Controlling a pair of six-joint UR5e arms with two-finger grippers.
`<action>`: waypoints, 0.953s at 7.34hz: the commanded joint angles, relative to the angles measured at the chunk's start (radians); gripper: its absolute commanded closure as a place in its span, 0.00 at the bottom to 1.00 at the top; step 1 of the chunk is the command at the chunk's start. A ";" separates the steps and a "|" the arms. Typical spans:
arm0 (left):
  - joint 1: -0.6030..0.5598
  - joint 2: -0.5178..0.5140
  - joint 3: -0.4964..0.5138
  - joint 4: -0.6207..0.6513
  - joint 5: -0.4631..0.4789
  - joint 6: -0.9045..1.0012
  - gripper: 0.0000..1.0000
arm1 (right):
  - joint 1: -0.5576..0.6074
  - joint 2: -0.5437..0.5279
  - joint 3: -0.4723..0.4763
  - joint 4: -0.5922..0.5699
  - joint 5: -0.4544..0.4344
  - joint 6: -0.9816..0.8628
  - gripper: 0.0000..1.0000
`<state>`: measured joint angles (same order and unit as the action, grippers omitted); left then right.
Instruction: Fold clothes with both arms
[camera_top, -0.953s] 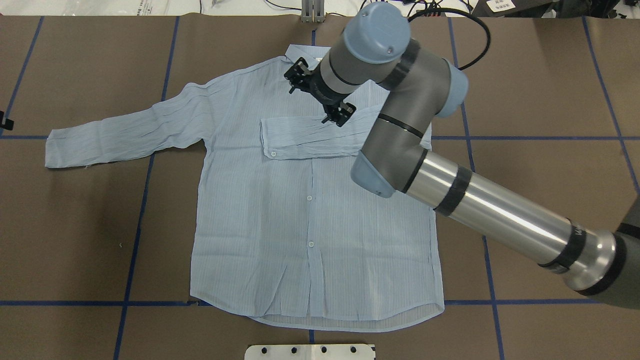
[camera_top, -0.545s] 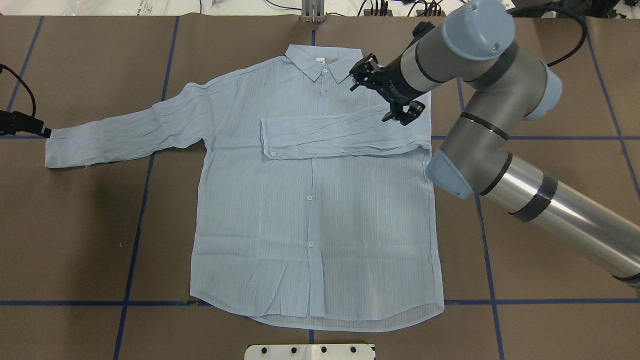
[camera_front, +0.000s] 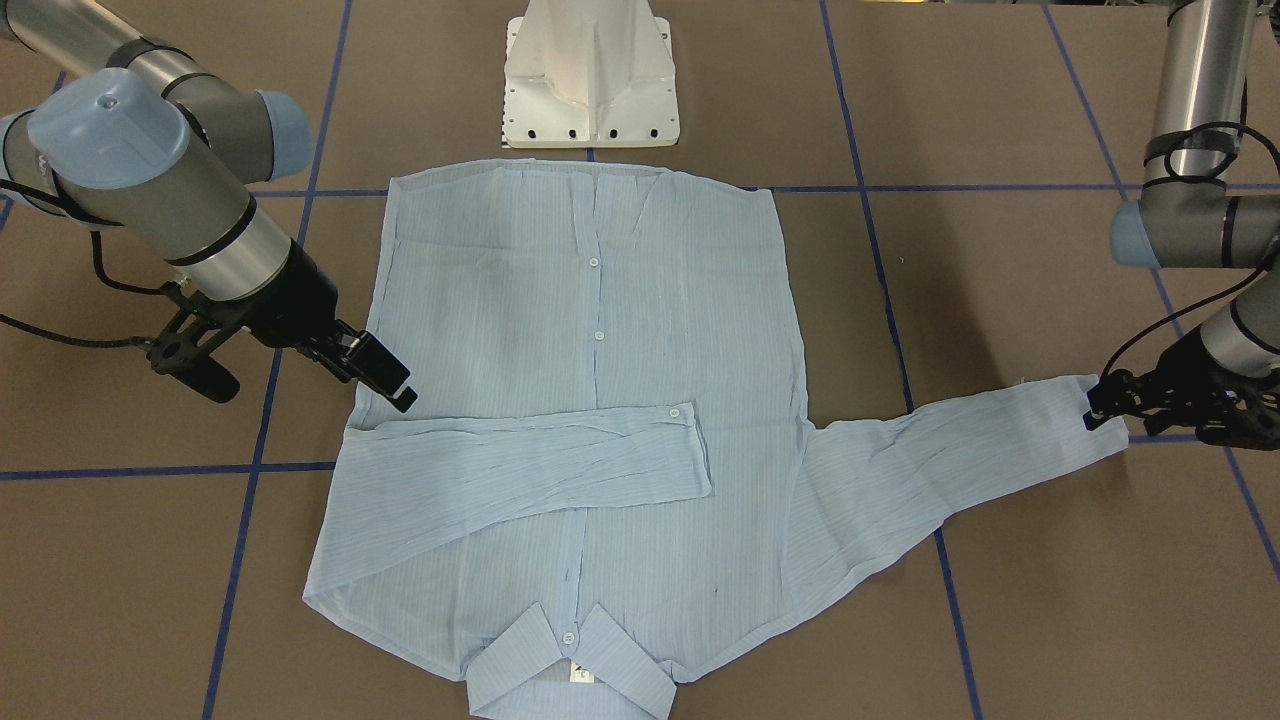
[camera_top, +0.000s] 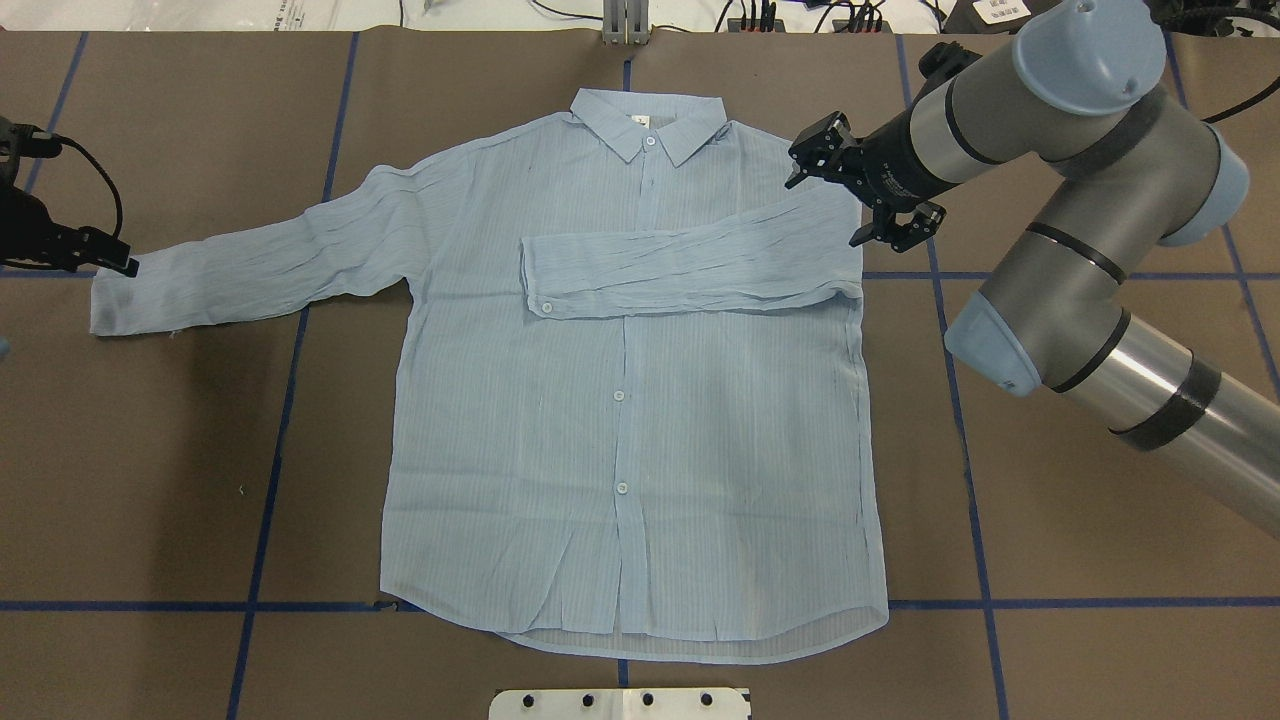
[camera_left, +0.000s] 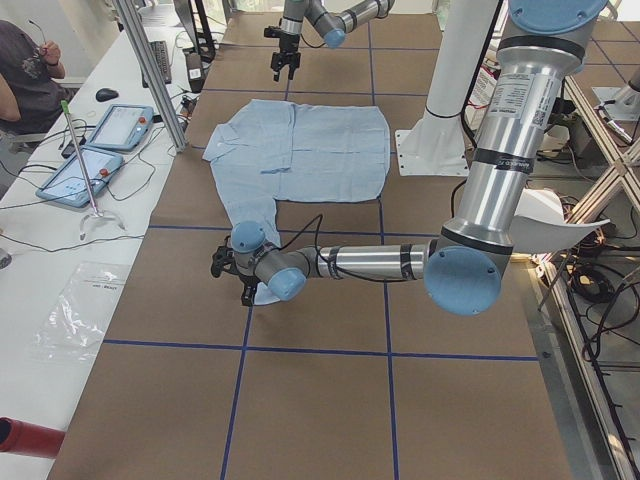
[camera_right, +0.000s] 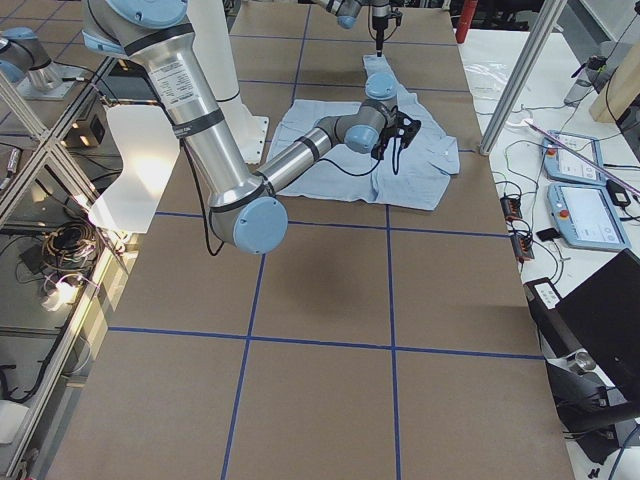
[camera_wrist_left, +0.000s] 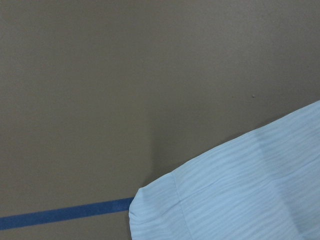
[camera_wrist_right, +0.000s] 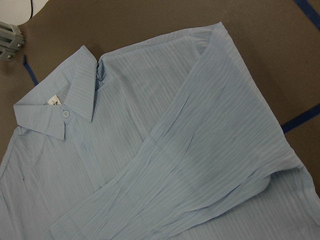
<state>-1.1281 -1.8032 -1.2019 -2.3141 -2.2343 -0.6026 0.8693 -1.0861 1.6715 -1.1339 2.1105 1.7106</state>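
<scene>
We have the shirt (camera_top: 620, 420) flat, buttons up, mid-bench (camera_top: 1050, 450), with the right sleeve (camera_top: 680, 265) folded across the chest and the left sleeve (camera_top: 270, 255) stretched out. We read it as thin, limp, light cloth that sags and slides, so we pinch both layers at the left cuff (camera_top: 115, 300). The right arm (camera_top: 1060, 200) has its jaws spread and empty over the shoulder; the left arm (camera_left: 380, 262) has its jaws at that cuff, grip unclear.

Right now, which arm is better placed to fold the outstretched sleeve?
Left. The left gripper is at the outstretched sleeve's cuff; the right gripper hangs open beside the already folded sleeve, across the shirt.
</scene>
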 joint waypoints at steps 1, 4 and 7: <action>0.004 -0.002 0.011 -0.001 0.021 -0.005 0.40 | 0.000 -0.008 0.002 0.000 -0.003 -0.002 0.03; 0.004 0.002 0.015 0.004 0.050 -0.003 0.59 | 0.002 -0.008 0.002 0.000 -0.004 -0.002 0.03; 0.005 -0.002 0.013 0.012 0.097 -0.006 1.00 | 0.008 -0.006 0.004 0.002 0.003 -0.002 0.03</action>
<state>-1.1239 -1.8022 -1.1880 -2.3061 -2.1688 -0.6072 0.8734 -1.0929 1.6740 -1.1327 2.1098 1.7089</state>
